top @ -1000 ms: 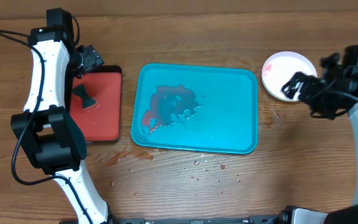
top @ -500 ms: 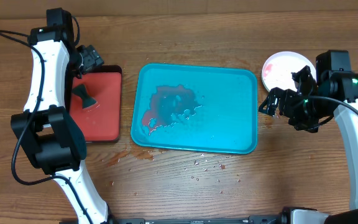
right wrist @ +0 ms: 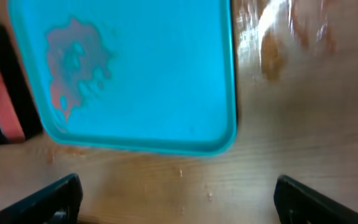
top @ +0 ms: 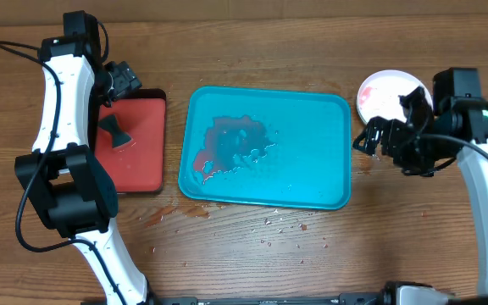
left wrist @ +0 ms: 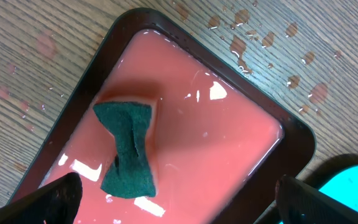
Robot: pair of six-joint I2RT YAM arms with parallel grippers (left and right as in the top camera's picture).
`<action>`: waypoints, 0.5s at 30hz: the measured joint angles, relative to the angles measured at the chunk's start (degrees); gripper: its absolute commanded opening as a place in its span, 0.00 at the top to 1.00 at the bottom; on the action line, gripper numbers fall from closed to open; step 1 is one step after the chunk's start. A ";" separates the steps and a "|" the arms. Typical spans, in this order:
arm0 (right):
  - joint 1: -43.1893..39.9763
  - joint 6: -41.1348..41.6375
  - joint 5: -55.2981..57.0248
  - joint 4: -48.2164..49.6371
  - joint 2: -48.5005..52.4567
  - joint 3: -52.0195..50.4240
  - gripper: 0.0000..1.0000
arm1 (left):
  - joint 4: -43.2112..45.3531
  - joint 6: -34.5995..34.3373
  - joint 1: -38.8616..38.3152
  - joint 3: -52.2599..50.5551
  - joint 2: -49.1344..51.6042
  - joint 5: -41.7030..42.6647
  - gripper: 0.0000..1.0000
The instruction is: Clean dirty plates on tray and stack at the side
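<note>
Overhead: wooden worktop (top: 413, 246) fills the frame. Turquoise tray (top: 312, 169) sits centre, carrying only a red smear (top: 231, 142) and water in its left half. White plate (top: 386, 89), pink-stained, is on the worktop just beside the tray's far right corner. The right arm hides its near edge, and I can't tell if more plates lie under it. Right claw (top: 369, 138) hovers just off the tray's right rim, on the near side of the plate. Red tray (top: 138, 165) is left of the turquoise one and apart from it, with a green sponge (top: 114, 132) in it. Left claw (top: 128, 82) is over its far edge. Droplets (top: 282, 224) are scattered on the wood in front of the turquoise tray.

Left wrist: left claw spread wide, nothing between the tips. Below it the red tray holds pinkish liquid, and the sponge lies in it, pinched at the waist. Wet spots on the wood past the rim. Turquoise corner at bottom right.

Right wrist: blurred. Right claw spread wide, nothing in it, above the turquoise tray's near right corner and bare wood. Shiny wet patch (right wrist: 272, 43) on the wood right of the tray.
</note>
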 measured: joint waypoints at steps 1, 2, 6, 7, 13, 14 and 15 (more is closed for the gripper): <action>0.04 -0.07 0.04 2.25 -1.97 -0.59 0.00 | 0.00 0.00 0.00 0.00 0.00 0.00 0.00; 0.07 -0.07 0.04 3.89 -3.91 -1.14 0.00 | 0.00 0.00 0.00 0.00 0.00 0.00 0.00; 0.15 -0.57 0.02 10.97 -15.02 -4.17 0.00 | -0.02 0.00 0.00 0.00 0.00 0.02 0.00; 0.17 -0.85 0.00 12.61 -17.75 -5.18 0.00 | -0.02 0.00 0.00 0.00 0.00 0.02 0.00; 0.37 -2.23 -0.11 24.15 -34.16 -18.38 0.00 | 0.00 0.00 0.00 0.00 0.00 0.00 0.00; 0.35 -2.19 -0.24 26.93 -36.35 -20.96 0.00 | -0.04 0.00 0.00 0.00 0.00 0.00 0.00; 0.37 -2.43 -0.26 31.21 -39.50 -25.35 0.00 | 0.00 0.00 0.00 0.00 0.00 0.04 0.00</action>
